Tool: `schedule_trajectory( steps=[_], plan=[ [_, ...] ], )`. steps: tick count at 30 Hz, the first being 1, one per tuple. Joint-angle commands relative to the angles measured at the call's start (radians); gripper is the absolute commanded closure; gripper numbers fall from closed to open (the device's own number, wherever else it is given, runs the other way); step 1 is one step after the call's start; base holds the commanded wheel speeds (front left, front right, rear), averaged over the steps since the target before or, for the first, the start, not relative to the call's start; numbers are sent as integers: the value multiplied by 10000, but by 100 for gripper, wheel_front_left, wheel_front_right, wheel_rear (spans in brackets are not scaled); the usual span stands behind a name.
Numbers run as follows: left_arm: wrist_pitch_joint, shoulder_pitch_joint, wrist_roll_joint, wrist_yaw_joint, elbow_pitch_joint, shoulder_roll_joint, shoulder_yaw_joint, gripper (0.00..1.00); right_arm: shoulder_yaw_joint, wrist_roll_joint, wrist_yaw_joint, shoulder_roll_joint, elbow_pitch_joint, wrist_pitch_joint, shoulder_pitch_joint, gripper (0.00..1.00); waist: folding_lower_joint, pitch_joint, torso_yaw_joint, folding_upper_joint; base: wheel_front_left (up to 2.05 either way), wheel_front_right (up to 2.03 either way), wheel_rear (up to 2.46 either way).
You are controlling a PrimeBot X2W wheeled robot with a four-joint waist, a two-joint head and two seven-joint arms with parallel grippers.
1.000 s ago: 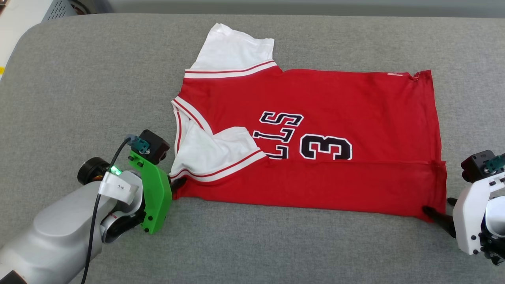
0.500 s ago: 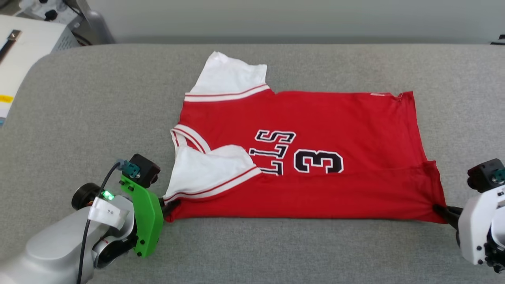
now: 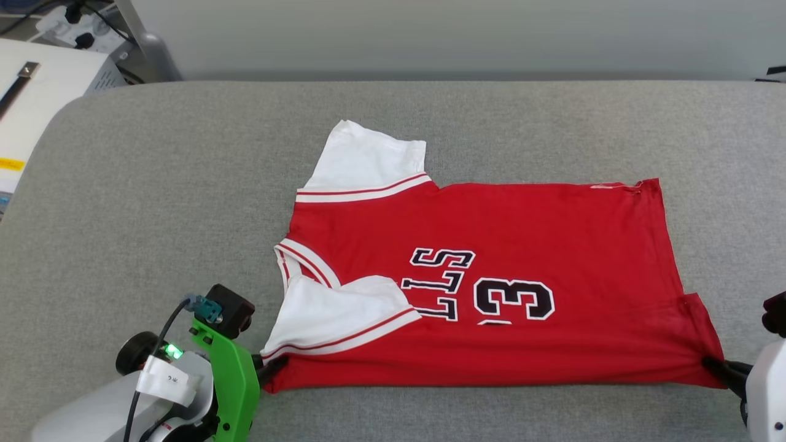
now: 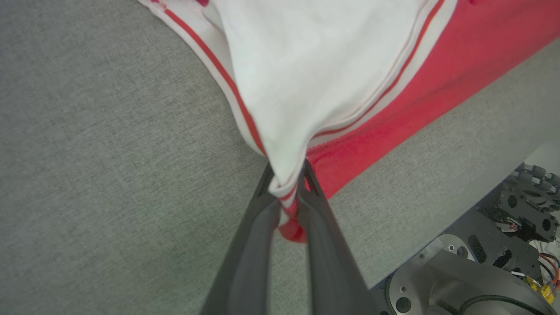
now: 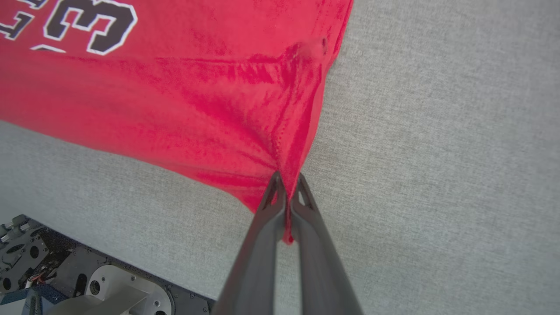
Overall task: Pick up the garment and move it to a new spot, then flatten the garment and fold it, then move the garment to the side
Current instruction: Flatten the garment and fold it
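garment (image 3: 522,233) was spread, part folded, near the front edge of the tabletop (image 3: 153,215). left gripper (image 3: 270,368) was clamped on its sleeve-end corner, right gripper (image 3: 715,367) on its hem corner. equal tension and matched travel were judged needed.

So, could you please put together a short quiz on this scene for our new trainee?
1. True or false: the left tool is open and clear of the garment.
2. Which number is printed on the garment? A) 3 B) 8 C) 23
3. Which part of the garment does the right tool hold?

Key:
1. False: it is shut on the garment's corner at the white-sleeve end.
2. A
3. The near red hem corner.
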Motion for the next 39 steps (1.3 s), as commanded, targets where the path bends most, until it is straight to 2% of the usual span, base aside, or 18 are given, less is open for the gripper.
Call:
schedule_trajectory(
  steps=[1,9,10,11,12,16,21,27,33,36,39],
  plan=[
    [-82,187,-122,98,160,-53,-7,100,-16,-92,-9,113,158,87,19,100,0,274,-27,-1,0,0,0],
    [-167,398,-139,-70,1357,-707,-89,100,520,-498,-9,798,1510,-176,-481,100,0,618,-2,-1,0,0,0],
    [-215,414,-164,-100,1462,-762,-78,98,550,-512,-9,861,1633,-316,-511,93,0,585,20,-1,0,0,0],
    [-308,421,-141,-111,1572,-788,-62,51,570,-529,-9,933,1749,-530,-543,79,0,515,38,-1,0,0,0],
    [-410,406,-69,-92,1645,-791,-52,0,570,-558,-9,968,1814,-722,-560,0,0,454,63,-1,0,0,0],
    [-798,329,160,-26,1601,-595,57,0,201,-769,-9,1056,1814,-1787,-571,0,0,69,146,-1,0,0,0],
    [-1399,-68,494,331,978,21,503,0,-704,-1496,-9,1213,1179,-3161,-500,0,0,-291,124,-1,0,0,0],
    [-1787,-1135,915,646,375,609,1213,0,-2114,-2832,-9,2185,-69,-4522,-607,0,0,-275,-56,-1,0,0,0],
    [-2084,-2594,1077,538,658,186,1945,0,-2949,-4048,-9,3555,-1416,-5557,-796,0,0,361,-326,-1,0,0,0],
    [-1821,-3506,1109,167,1116,-215,2106,0,-2992,-4494,-9,4132,-2103,-5776,-918,0,0,882,-499,-1,0,0,0],
    [-1340,-4489,1127,-238,1676,-637,2182,0,-2731,-4629,-9,4347,-2627,-5781,-1033,0,0,1508,-698,-1,0,0,0]
  ],
)
